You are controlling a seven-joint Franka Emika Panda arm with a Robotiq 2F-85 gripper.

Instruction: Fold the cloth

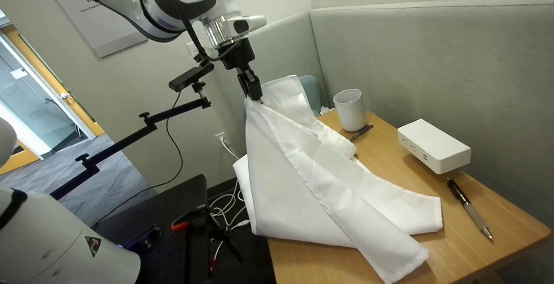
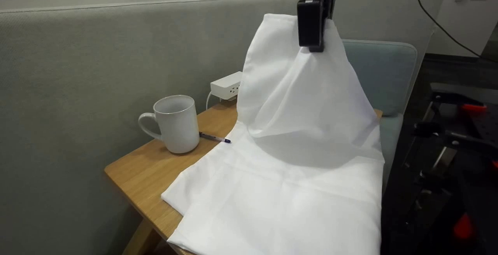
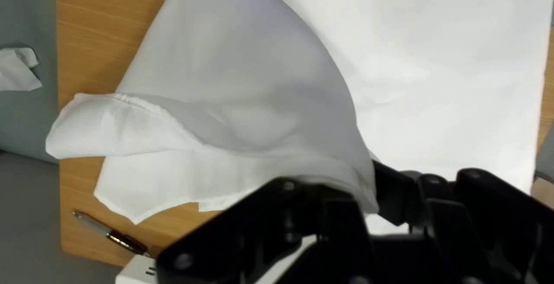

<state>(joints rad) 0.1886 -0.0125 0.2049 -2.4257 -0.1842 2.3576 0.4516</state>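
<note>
My tool [image 1: 253, 96] is clamped on the white cloth [image 1: 329, 191]; if I drag sideways, its folds below the tool could sweep the blue-tipped pen [image 2: 214, 137] along.

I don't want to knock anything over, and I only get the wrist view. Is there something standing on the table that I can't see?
Observer: Yes, a white mug stands upright on the table; both exterior views show it.
Operator: Uh-oh! Is there a bit sticking out of it that I could catch?
Observer: It has a handle, and in an exterior view that points away from the cloth.
Operator: Phew. Is anything little hiding next to it?
Observer: Yes, a second pen lies beside it, on the side towards the cloth. I can't tell whether pen and cloth touch.
</note>
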